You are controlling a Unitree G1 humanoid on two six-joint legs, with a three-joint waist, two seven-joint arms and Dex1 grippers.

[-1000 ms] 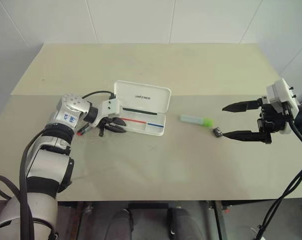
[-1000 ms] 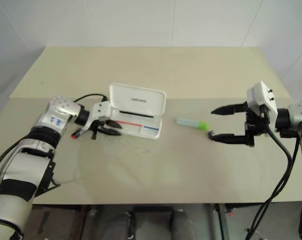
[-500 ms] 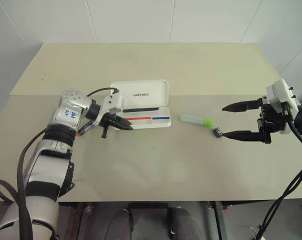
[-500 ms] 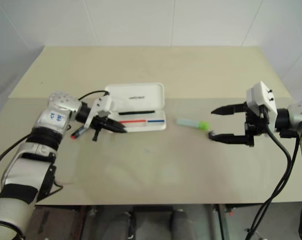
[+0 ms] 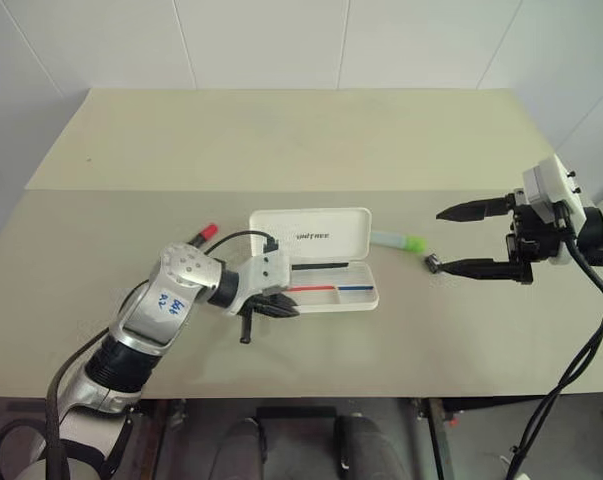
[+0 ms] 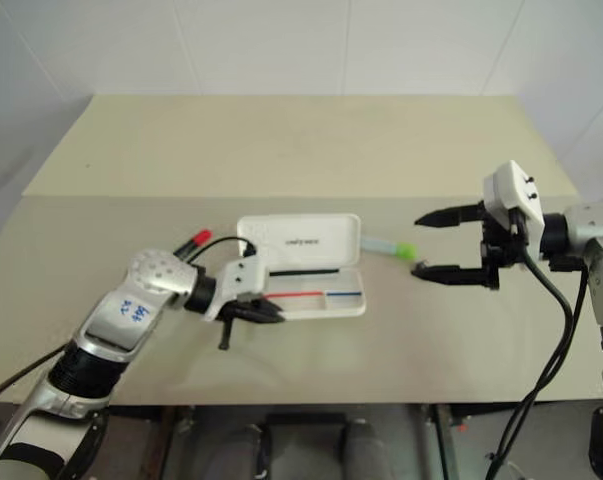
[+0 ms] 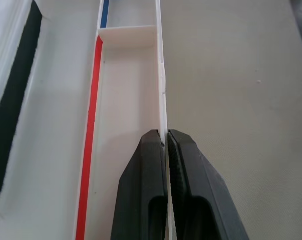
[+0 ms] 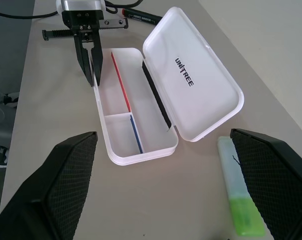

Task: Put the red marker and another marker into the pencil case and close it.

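Observation:
The white pencil case (image 5: pixel 312 233) lies open mid-table, its lid back with dark lettering up and red and blue stripes in the tray (image 8: pixel 118 122). My left gripper (image 7: pixel 166 136) is shut on the thin front wall of the tray at the case's left end. Behind my left forearm lies the red marker (image 5: pixel 204 233), a black barrel (image 8: pixel 140 17) with a red tip. Just right of the lid lies the other marker (image 5: pixel 399 241), mint green with a bright green cap (image 8: pixel 239 200). My right gripper (image 5: pixel 436 240) hovers open beyond that marker, pointing toward it.
The beige table (image 5: pixel 311 140) stretches far back to a white wall. Its front edge (image 5: pixel 381 398) runs close below the case. A black cable (image 5: pixel 571 340) hangs from my right arm past the table's right corner.
My left gripper has dragged the open case toward the table's front and to the right, close to the green marker. The red marker now lies behind the left arm. The right gripper stayed put.

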